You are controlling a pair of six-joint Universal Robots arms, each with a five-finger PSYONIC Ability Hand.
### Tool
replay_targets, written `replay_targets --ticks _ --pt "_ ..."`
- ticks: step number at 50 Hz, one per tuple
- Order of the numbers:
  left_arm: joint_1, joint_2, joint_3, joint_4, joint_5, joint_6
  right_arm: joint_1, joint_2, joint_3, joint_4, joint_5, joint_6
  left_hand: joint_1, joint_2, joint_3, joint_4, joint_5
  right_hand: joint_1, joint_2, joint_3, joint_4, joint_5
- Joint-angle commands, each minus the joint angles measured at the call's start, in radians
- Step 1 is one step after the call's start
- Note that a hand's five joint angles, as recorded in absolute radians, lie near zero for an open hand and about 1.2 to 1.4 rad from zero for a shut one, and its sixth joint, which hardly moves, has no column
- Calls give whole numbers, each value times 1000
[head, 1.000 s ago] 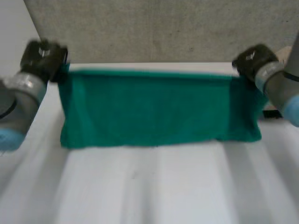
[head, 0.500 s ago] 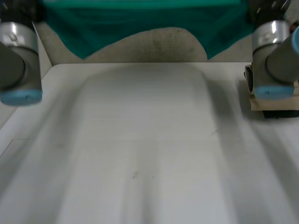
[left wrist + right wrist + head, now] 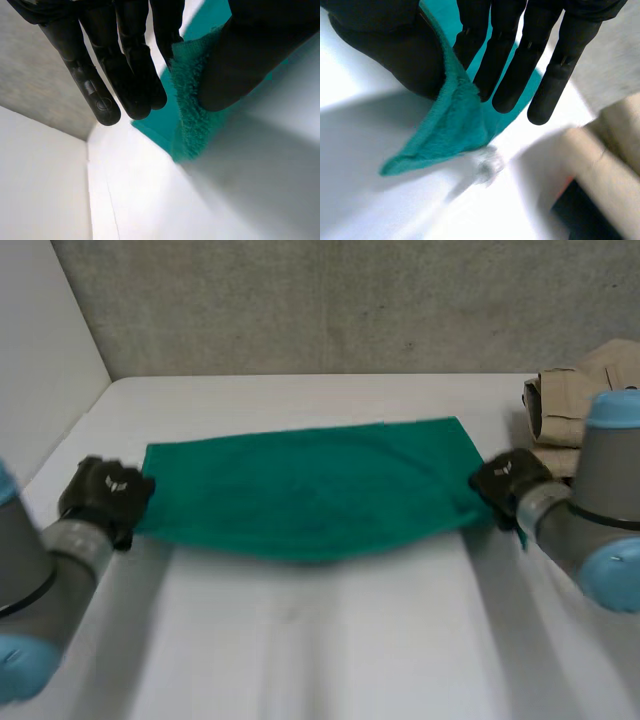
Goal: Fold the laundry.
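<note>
The green towel [image 3: 310,490] lies spread on the white table [image 3: 300,640], stretched btw the two hands. The left hand [image 3: 105,495] has one near corner. In its wrist view the fingers [image 3: 130,75] are straight and the thumb [image 3: 240,60] presses the terry edge against them, so it is a pinch, not a curl. The right hand [image 3: 505,480] does the same w/ the other near corner: the cloth goes up btw its thumb [image 3: 395,45] and its straight fingers [image 3: 510,65], and a small loose flap hangs below the thumb. Holding both corners apart prob. serves to get the towel flat and w/o wrinkles, ready for a first fold. The near edge bows out a bit in the middle. Beige clothes [image 3: 575,400] sit in a pile beyond the right fingertips, apart from the towel, prob. next in line.
</note>
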Motion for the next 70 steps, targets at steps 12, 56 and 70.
replay_targets --ticks 12,56,70 --pt "50 148 -136 -105 133 153 -15 -146 213 -77 24 -254 254 197 202 195 249 273 219 207 198 196" --pt "-125 -345 590 214 -134 -25 52 320 -534 -346 69 35 -968 -1024 -1020 -1027 -973 -949 -1003 -1015 -1023 -1026" --pt "-79 -20 182 214 121 -230 -135 20 -166 119 -149 150 -967 -1023 -1019 -1026 -972 -736 -791 -802 -811 -814"
